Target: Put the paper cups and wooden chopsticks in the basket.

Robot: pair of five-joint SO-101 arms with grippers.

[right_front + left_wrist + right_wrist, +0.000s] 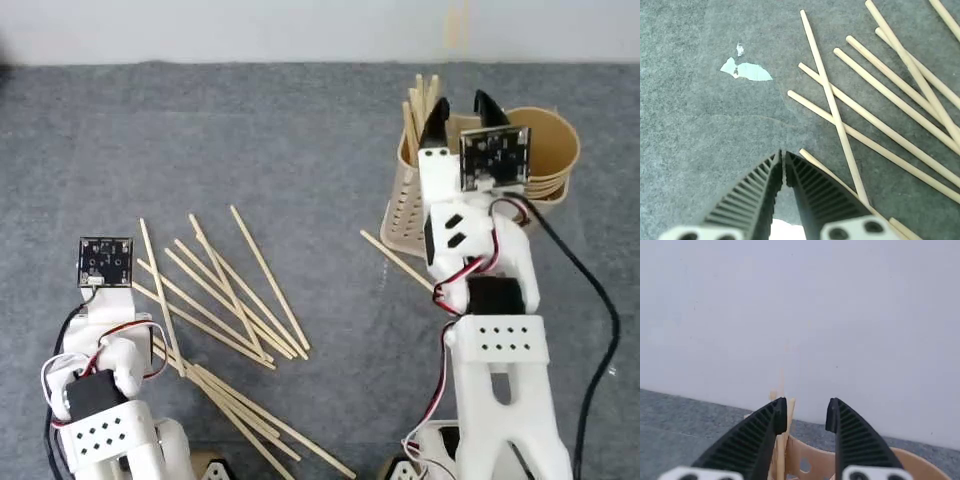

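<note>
Beige basket (405, 215) holds upright chopsticks (418, 105) below the right tool (462, 103), jaws apart; left tool (783, 154) pressed together near loose chopsticks (831, 100).

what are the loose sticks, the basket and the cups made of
The chopsticks look like pale, unfinished wood or bamboo: matte, with no shine. The basket is probably moulded beige plastic, judging by its even rows of small holes. The cups seem to be tan paper, matte, with thin stacked rims.
</note>
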